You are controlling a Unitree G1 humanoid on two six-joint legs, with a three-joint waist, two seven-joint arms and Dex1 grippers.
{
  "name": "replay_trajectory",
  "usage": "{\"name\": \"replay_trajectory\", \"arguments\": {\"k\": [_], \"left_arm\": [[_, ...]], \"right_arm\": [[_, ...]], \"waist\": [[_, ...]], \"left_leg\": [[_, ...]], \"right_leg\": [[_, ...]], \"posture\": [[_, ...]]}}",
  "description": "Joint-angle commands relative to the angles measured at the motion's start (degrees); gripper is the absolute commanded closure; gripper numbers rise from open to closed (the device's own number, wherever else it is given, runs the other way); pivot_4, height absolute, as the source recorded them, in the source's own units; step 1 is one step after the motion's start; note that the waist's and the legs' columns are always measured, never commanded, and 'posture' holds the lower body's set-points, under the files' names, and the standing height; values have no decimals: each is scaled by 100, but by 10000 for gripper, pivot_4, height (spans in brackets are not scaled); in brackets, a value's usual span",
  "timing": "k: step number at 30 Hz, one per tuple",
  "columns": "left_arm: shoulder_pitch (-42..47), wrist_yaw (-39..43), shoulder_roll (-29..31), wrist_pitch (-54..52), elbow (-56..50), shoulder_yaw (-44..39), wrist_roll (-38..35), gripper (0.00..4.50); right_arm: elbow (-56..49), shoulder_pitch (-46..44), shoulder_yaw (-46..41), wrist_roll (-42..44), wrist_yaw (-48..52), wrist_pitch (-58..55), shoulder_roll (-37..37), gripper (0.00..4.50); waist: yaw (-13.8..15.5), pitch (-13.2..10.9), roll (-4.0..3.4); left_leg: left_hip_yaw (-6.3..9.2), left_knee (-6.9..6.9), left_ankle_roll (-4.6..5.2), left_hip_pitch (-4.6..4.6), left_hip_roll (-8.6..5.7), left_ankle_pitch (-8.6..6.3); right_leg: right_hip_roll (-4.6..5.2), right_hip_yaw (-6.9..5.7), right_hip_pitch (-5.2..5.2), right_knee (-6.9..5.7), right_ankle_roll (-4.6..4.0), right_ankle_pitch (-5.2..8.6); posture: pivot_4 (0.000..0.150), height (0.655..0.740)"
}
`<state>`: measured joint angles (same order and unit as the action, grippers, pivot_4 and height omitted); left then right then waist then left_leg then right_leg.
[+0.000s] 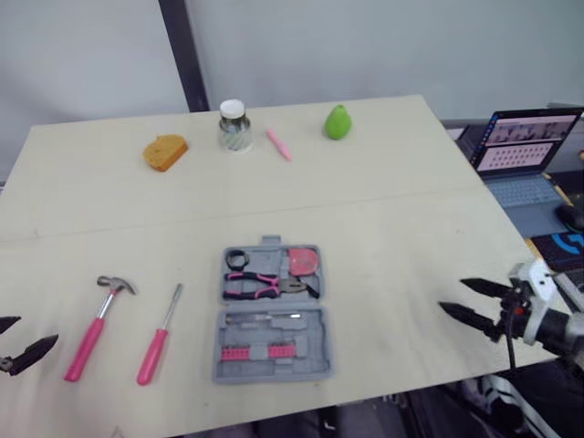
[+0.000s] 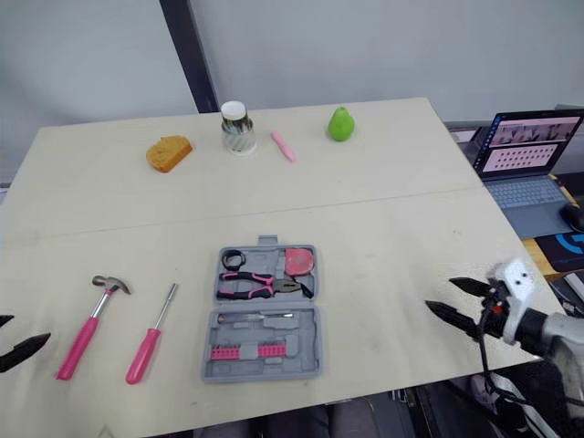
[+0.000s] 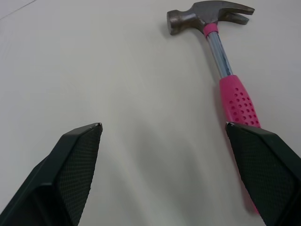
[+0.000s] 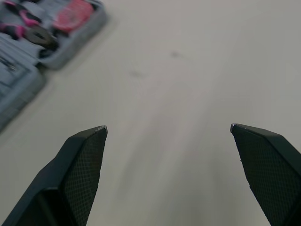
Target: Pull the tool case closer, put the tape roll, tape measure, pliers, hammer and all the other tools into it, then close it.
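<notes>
The grey tool case (image 1: 315, 342) lies open at the front middle of the table. Its far half holds a black tape roll (image 1: 236, 259), pink-handled pliers (image 1: 265, 286) and a pink tape measure (image 1: 304, 261); bits fill the near half. Left of the case lie a pink-handled hammer (image 1: 96, 324) and a pink screwdriver (image 1: 160, 336). My left gripper (image 1: 38, 328) hovers open just left of the hammer's handle (image 3: 237, 101), holding nothing. My right gripper (image 1: 451, 295) stands open and empty well to the right of the case (image 4: 70, 33).
Along the far edge sit an orange sponge (image 1: 165, 151), a glass jar (image 1: 234, 126), a pink marker (image 1: 279, 144) and a green pear (image 1: 338, 121). An open laptop (image 1: 525, 151) stands beyond the table's right edge. Bare tabletop surrounds the case.
</notes>
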<state>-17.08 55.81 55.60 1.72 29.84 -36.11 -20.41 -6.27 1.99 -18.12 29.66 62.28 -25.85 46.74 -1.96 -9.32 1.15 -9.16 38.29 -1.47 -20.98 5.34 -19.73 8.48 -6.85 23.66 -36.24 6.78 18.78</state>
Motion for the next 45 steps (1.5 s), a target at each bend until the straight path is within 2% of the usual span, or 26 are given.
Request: {"name": "replay_trajectory", "arguments": {"k": [1,5,12,21,26,37,40,41,43,45], "left_arm": [[-72,-50,-324,-244,-858,108,-168,0],[89,-396,-871,-482,-1454,391,-151,0],[577,-1235,-1366,-731,-1706,496,-42,0],[1023,-1943,-1804,-1342,-1836,899,143,0],[1243,-2116,-1707,-1258,-1389,1031,420,0],[1643,-1918,-1414,-1034,-778,1179,598,0],[1714,-1835,-1329,-991,-585,1240,625,8368],[1722,-1801,-1304,-974,-535,1263,633,12776],[1735,-1726,-1283,-993,-478,1311,631,24584],[1741,-1674,-1288,-1019,-458,1339,617,33613]], "right_arm": [[-1014,-593,534,475,-30,-443,-108,540],[-1690,-1530,1628,495,-283,-886,-533,540],[-1582,-2870,2703,78,-590,-1200,-1062,540],[-1424,-3608,3081,-159,-715,-1313,-1370,540],[-1364,-3757,3059,-184,-734,-1314,-1455,540],[-1386,-3702,3044,-243,-770,-1299,-1535,540],[-1382,-3704,3036,-261,-789,-1299,-1560,0],[-1384,-3701,3030,-266,-792,-1300,-1562,0],[-1390,-3692,3016,-266,-794,-1303,-1551,0],[-1396,-3687,3009,-259,-800,-1308,-1542,0]], "waist": [[12,-3,-5],[24,0,0],[39,2,3],[35,7,12],[31,7,12],[31,7,13],[29,7,12],[22,7,12],[18,7,12],[19,7,12]], "left_leg": [[0,3,1,0,2,4],[2,7,-2,0,7,7],[4,65,4,-27,11,-1],[3,77,9,-29,12,-6],[3,77,8,-27,12,-6],[1,76,7,-27,15,-6],[0,76,7,-27,15,-6],[0,76,7,-27,16,-6],[-1,75,7,-27,17,-7],[-1,75,7,-27,18,-6]], "right_leg": [[0,0,0,-1,-7,-8],[0,-1,3,-16,-13,-12],[1,-8,17,-63,-13,-12],[2,-12,13,-70,-10,-17],[2,-15,13,-72,-9,-17],[2,-22,13,-72,-9,-17],[2,-22,13,-72,-9,-17],[2,-23,14,-72,-9,-17],[2,-25,15,-72,-9,-17],[2,-28,15,-73,-9,-17]], "posture": [[1500,7400],[1500,7400],[1500,7400],[1500,7400],[1500,7400],[1500,7400],[1500,7400],[1500,7400],[1500,7400],[1500,7400]]}}
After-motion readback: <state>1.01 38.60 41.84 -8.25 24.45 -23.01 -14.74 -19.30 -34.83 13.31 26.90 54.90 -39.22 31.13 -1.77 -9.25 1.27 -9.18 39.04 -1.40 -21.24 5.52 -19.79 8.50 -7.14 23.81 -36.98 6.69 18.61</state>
